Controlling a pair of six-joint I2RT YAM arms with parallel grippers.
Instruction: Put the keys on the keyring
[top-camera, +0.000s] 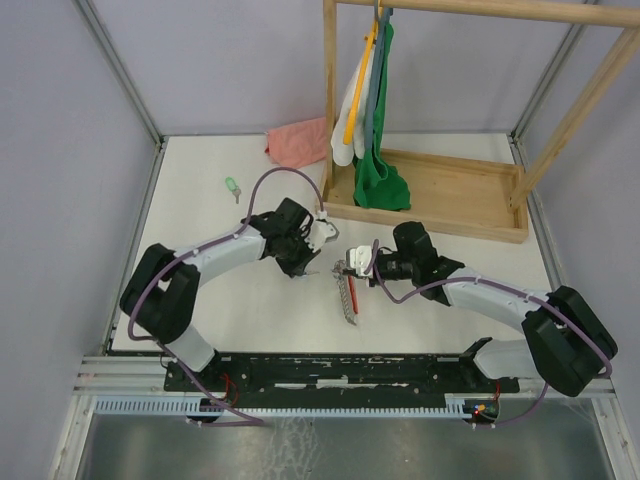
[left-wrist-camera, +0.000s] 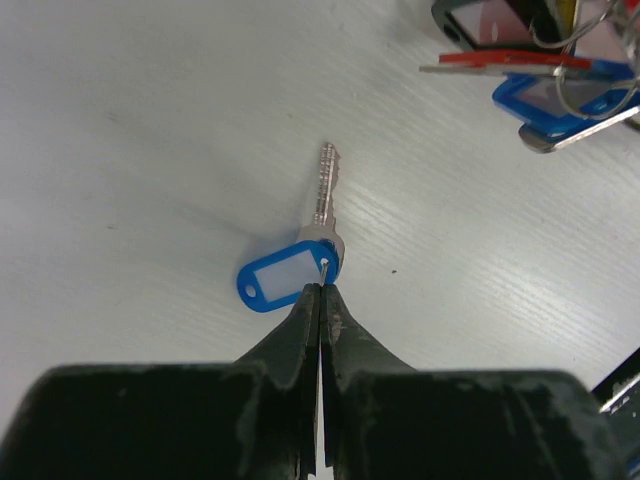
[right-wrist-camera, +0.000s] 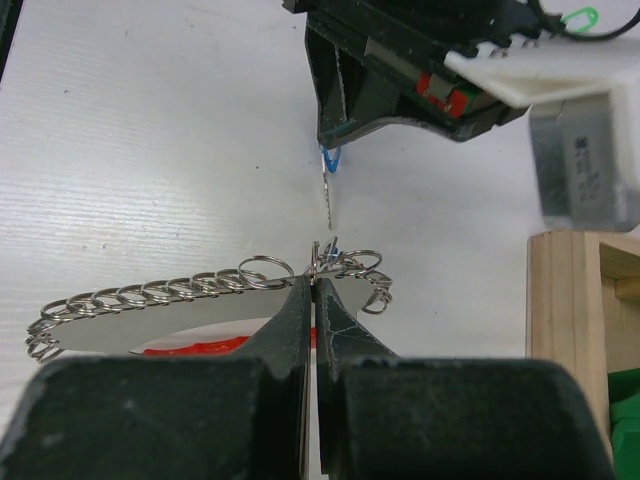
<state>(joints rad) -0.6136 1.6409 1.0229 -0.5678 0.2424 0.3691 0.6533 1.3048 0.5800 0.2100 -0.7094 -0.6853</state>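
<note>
The keyring (left-wrist-camera: 520, 62) is cut off by the left wrist view's top-right edge.

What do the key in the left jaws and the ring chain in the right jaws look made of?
The key: bare silvery metal, dull sheen, cut teeth along the blade. Its blue tag: plastic by its smooth even colour, with a white inset, perhaps paper. The ring chain: thin bright wire loops that glint, likely steel.

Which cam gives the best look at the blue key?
Left wrist: it shows the blue key whole, tag and blade, pinched by the left gripper. Right wrist shows it edge-on; top external can't resolve it.
</note>
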